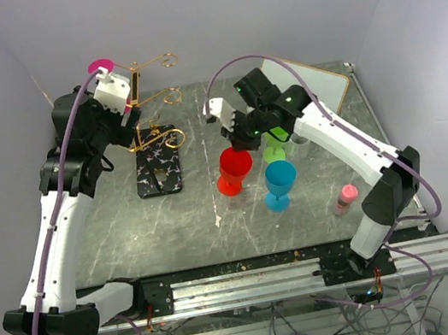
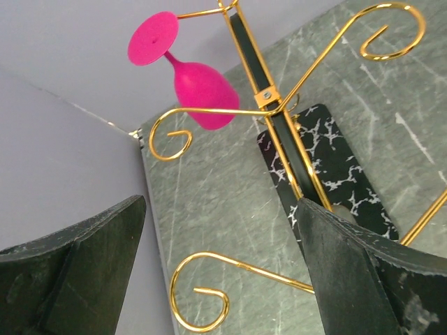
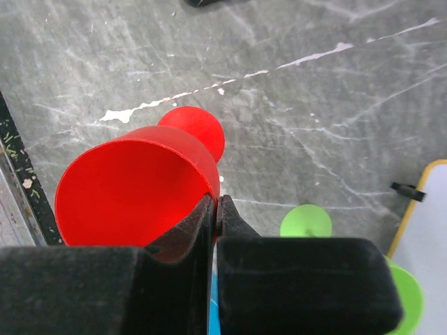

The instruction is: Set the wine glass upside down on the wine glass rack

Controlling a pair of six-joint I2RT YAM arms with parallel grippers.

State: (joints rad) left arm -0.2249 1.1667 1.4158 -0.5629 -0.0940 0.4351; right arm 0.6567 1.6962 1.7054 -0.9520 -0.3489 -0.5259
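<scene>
A red wine glass (image 1: pixel 234 166) stands upright at the table's middle. My right gripper (image 1: pixel 241 140) is shut on its rim; the right wrist view shows one finger inside the red bowl (image 3: pixel 133 188) and the other outside, the gripper (image 3: pixel 216 202) pinching the wall. The gold wine glass rack (image 1: pixel 147 103) rises from its black base (image 1: pixel 159 168) at the back left. A pink wine glass (image 2: pixel 199 84) hangs upside down from a top arm of the rack (image 2: pixel 269 98). My left gripper (image 2: pixel 222 204) stands open beside the rack's stem, one curled arm between its fingers, touching nothing.
A green glass (image 1: pixel 274 154) and a blue glass (image 1: pixel 280 182) stand just right of the red one. A small pink bottle (image 1: pixel 346 196) sits near the right arm's base. A white board with a yellow edge (image 1: pixel 322 85) lies at the back right.
</scene>
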